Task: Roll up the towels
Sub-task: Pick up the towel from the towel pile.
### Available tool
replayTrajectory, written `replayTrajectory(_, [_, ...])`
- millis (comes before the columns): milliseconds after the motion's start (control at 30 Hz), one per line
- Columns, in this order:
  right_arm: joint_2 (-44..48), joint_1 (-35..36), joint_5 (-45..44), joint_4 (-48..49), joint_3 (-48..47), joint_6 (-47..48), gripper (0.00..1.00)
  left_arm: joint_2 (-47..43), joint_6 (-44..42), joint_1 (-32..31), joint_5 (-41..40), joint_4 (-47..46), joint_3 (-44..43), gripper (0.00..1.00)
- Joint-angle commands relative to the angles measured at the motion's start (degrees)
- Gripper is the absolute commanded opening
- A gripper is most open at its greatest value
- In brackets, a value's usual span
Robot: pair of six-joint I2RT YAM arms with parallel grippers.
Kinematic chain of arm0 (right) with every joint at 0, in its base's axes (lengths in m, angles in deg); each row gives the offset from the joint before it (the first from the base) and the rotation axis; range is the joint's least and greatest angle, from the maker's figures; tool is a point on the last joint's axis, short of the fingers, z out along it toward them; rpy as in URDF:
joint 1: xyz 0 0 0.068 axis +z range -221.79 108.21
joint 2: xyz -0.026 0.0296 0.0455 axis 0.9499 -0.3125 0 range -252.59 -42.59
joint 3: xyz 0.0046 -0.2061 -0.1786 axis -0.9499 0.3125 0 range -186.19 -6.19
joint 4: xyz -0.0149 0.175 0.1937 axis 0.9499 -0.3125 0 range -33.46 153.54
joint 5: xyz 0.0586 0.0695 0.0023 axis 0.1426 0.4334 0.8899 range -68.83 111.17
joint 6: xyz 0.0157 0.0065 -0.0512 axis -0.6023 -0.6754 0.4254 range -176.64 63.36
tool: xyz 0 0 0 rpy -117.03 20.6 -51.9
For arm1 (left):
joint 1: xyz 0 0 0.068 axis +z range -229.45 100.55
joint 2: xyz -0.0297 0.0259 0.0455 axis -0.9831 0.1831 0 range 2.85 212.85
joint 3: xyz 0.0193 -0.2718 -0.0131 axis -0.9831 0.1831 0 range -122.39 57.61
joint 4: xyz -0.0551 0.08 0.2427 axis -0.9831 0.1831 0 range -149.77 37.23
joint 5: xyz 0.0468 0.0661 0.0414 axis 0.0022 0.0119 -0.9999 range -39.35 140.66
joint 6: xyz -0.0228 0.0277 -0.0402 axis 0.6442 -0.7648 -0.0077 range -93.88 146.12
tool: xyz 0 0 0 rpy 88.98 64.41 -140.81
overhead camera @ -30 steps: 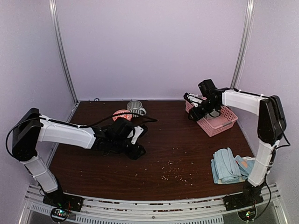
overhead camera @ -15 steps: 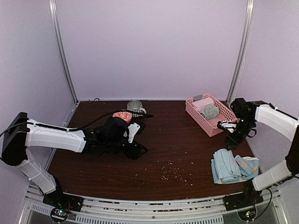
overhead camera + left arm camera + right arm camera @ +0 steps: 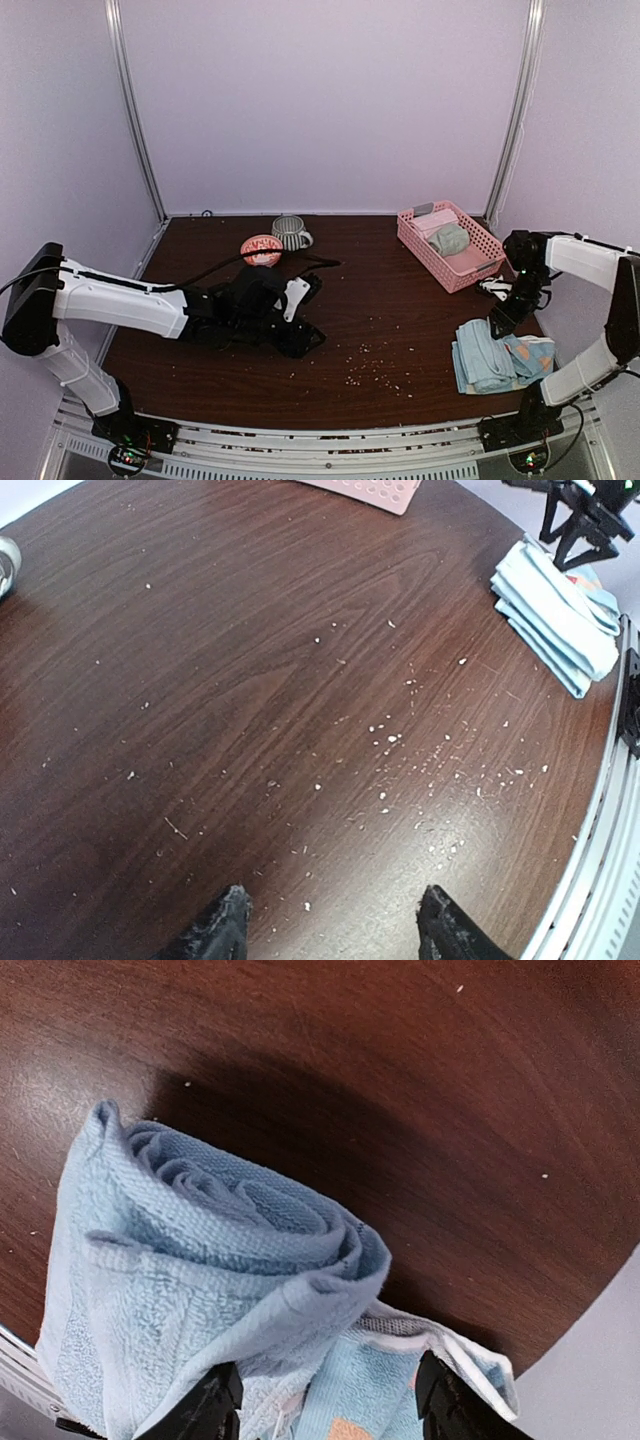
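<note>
**Hovering over a loose roll at the table's corner**

From above, the right gripper (image 3: 505, 322) hangs just over the light blue terry towels (image 3: 483, 355). They lie at the near right corner of the dark brown wooden table (image 3: 400, 300), close to the metal rail (image 3: 330, 445). A sideways shove there could, I judge, send them off the edge. Farther back, the pink plastic lattice basket (image 3: 470, 272) holds a grey-green towel (image 3: 450, 238) and a pink towel (image 3: 436, 220). The left gripper (image 3: 308, 340) lies low at mid-table, well apart. Lilac walls (image 3: 320, 110) close the space on three sides.

The left wrist view shows that gripper's fingers spread with nothing between them. Below is bare wood strewn with pale crumbs (image 3: 390, 740), which a dragged towel would likely pick up.

The right wrist view shows the jaws spread wide, straddling the edge of the rolled plain blue towel (image 3: 230, 1260), whose spiral end faces the camera. Its outer flap looks slack, and the dotted blue towel (image 3: 400, 1390) with an orange mark lies touching beneath. A pinch here may catch both towels. Or it may grab only the outer layer, letting the roll unwind.
</note>
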Motion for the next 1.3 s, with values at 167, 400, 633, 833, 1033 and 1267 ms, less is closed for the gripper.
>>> replayTrajectory(167, [-4.0, -2.0, 7.7, 2.7, -1.3, 2.9, 0.52, 1.5, 2.1, -1.4, -5.6, -2.5, -0.7, 0.58])
replayTrajectory(400, [-5.2, -2.0, 10.1, 2.9, -1.3, 5.7, 0.46, 2.2, 0.0, -1.6, -5.7, -5.2, 0.4, 0.58])
replayTrajectory(633, [-4.5, -2.0, 13.7, -0.3, -2.4, 8.9, 0.22, 2.1, -1.1, -1.8, -5.7, -4.9, 0.6, 0.58])
replayTrajectory(833, [-0.1, -2.1, 15.2, -1.5, -3.1, 10.0, 0.0, -0.1, 0.1, -2.2, -7.0, -4.8, 2.6, 0.58])
replayTrajectory(1033, [2.4, -2.0, 11.1, 2.8, -3.9, 2.8, 0.45, -0.8, 0.5, -2.2, -8.0, -4.2, 2.6, 0.58])
replayTrajectory(1267, [-3.4, -2.0, 11.0, 0.4, -4.0, 3.3, 0.67, 2.6, -1.8, -2.2, -8.0, -1.9, -1.2, 0.58])
